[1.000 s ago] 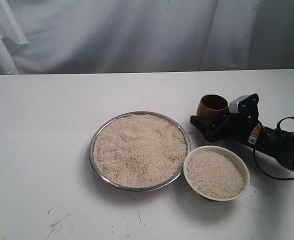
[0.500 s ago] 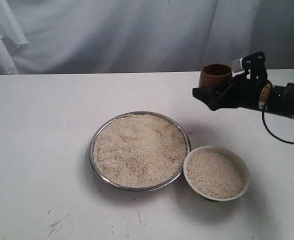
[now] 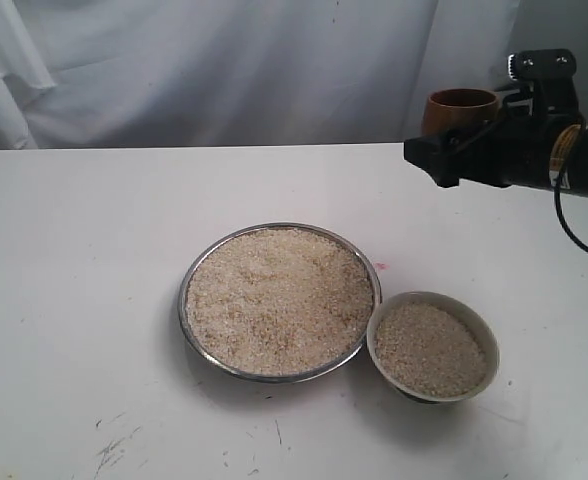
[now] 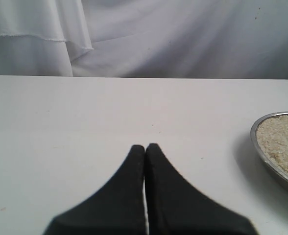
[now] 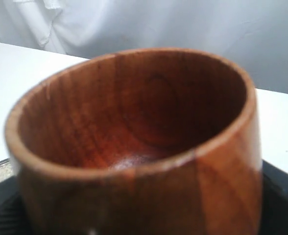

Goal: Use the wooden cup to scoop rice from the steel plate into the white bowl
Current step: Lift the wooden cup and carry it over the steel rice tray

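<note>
The steel plate (image 3: 187, 283), heaped with rice (image 3: 279, 297), lies mid-table; its rim (image 4: 257, 147) also shows in the left wrist view. Right of it stands the white bowl (image 3: 486, 340), holding rice (image 3: 429, 349). High at the back right, well above the table, my right gripper (image 3: 456, 140) is shut on the wooden cup (image 3: 459, 107). The cup (image 5: 134, 142) is upright and fills the right wrist view; its inside looks empty. My left gripper (image 4: 145, 147) is shut with nothing in it, high over bare table left of the plate. It is out of the exterior view.
A white cloth backdrop (image 3: 224, 70) hangs behind the table's far edge. The white tabletop (image 3: 74, 300) carries scuff marks (image 3: 109, 450) near the front left. A black cable (image 3: 579, 235) trails from the right arm.
My right gripper has lifted the wooden cup off the table beside the bowl and carried it up and to the right. The plate, the bowl and the rice have not moved.
</note>
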### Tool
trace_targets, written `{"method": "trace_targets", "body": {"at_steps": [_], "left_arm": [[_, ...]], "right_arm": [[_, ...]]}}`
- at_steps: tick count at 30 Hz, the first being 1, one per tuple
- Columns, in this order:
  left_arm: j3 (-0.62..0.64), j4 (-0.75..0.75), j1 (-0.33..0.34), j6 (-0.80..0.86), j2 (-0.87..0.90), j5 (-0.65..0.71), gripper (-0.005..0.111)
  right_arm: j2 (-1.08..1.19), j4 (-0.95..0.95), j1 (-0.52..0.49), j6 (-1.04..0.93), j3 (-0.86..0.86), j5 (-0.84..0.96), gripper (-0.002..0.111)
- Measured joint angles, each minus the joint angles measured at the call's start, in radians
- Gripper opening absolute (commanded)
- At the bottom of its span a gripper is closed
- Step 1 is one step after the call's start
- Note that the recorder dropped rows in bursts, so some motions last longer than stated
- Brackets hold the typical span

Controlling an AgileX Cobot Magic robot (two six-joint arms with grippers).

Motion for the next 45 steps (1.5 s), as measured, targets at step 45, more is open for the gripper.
{"method": "trace_targets", "body": {"at_steps": [45], "left_arm": [[0.000, 0.000, 0.000, 0.000, 0.000, 0.000, 0.000]], "right_arm": [[-0.153, 0.852, 0.482, -1.348, -0.041, 0.796, 0.000]]}}
